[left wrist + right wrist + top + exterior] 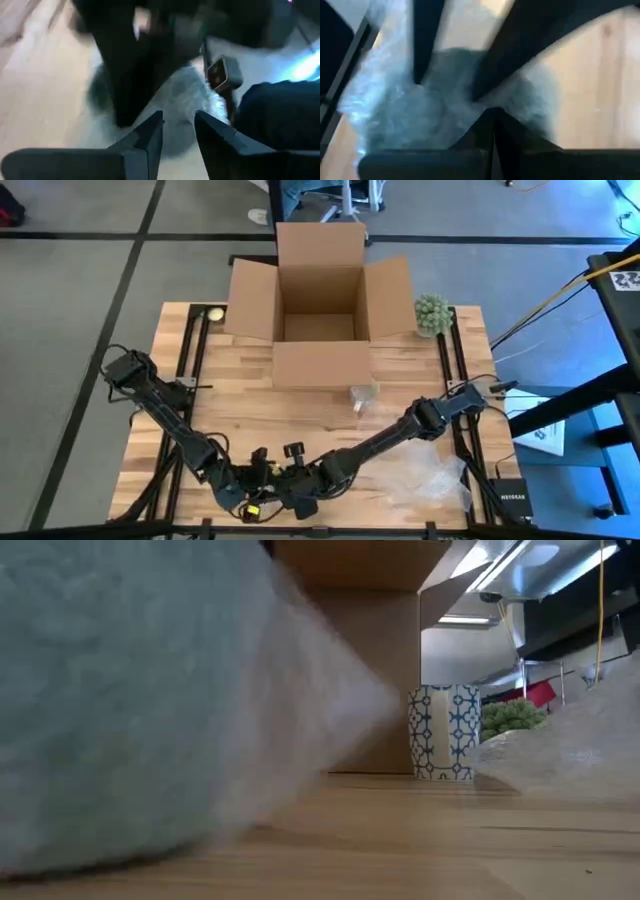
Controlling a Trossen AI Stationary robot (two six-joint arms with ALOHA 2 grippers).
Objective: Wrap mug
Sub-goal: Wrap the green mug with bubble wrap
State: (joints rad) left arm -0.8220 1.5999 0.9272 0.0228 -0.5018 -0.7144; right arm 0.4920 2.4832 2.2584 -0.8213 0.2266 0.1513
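A blue-and-white patterned mug [362, 395] [444, 732] stands upright on the wooden table, just in front of the open cardboard box [320, 300]. A sheet of clear bubble wrap [432, 478] [120, 690] lies at the near right and reaches toward the near edge. Both grippers are low at the near middle, close together. My right gripper [303, 492] [492, 112] is shut at the wrap [420, 100]. My left gripper [262, 480] [178, 116] is open and points at the wrap [187, 97], with the right arm just beyond it. My right gripper is shut on a bunched part of the bubble wrap [485, 100] right at its fingertips. The fingers themselves cover the pinch, so edge or fold, and one layer or several, cannot be told. The wrap at the fingertips is bundled around a greenish mug.
The box stands with its flaps open at the far middle. A green succulent plant [432, 313] [512, 715] sits at the far right and a small yellow ball [214, 314] at the far left. Bare wood lies between the patterned mug and the grippers.
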